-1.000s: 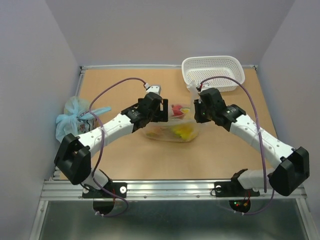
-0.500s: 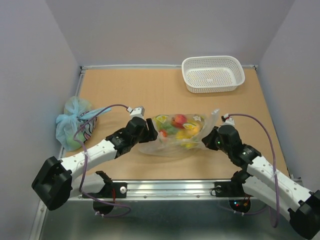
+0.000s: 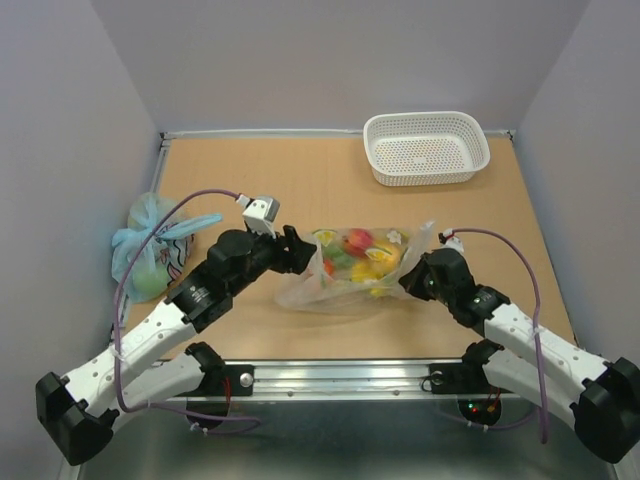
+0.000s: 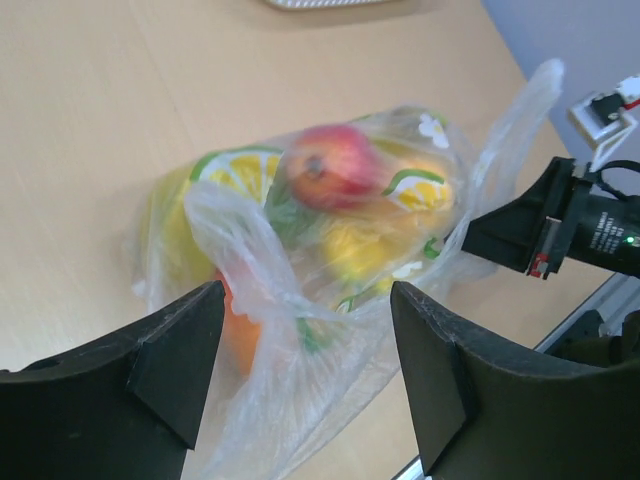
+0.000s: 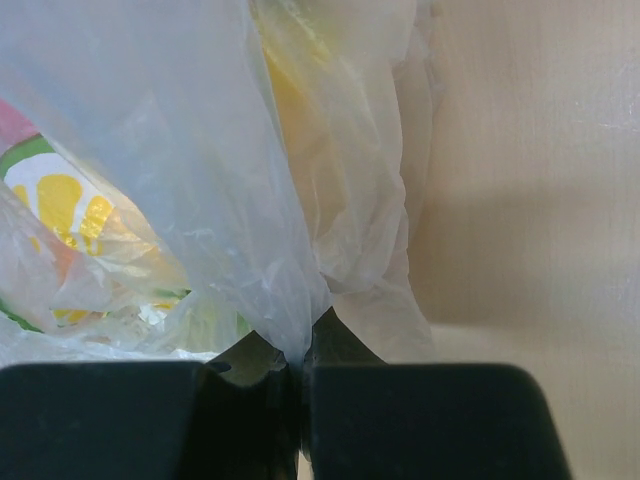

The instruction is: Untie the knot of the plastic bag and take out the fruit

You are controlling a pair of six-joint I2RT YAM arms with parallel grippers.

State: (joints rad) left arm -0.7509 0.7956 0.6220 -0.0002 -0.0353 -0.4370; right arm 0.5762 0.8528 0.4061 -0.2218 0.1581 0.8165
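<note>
fingers of the right gripper [image 5: 300,345] are pressed together on a fold of the large thin transparent crinkly plastic bag [image 3: 345,285], at its right end. the left gripper [image 4: 300,370] has its fingers spread and holding nothing, poised just over the bag's left end.

a second ago both arms held the bag further back, near the white perforated plastic basket [image 3: 426,147]. half a second ago it already lay mid-way across the tan table [image 3: 290,180], and it has hardly shifted since. the latest change is in the left arm, whose elbow has risen so that its gripper now tips down toward the bag.

no tied knot shows, and one loose handle [image 4: 525,110] stands up beside the right gripper, so the untying looks done. the small toy fruit [image 3: 360,252], including a red apple [image 4: 330,165], is all inside. the left gripper seems placed to reach in while the right pins the film.
</note>
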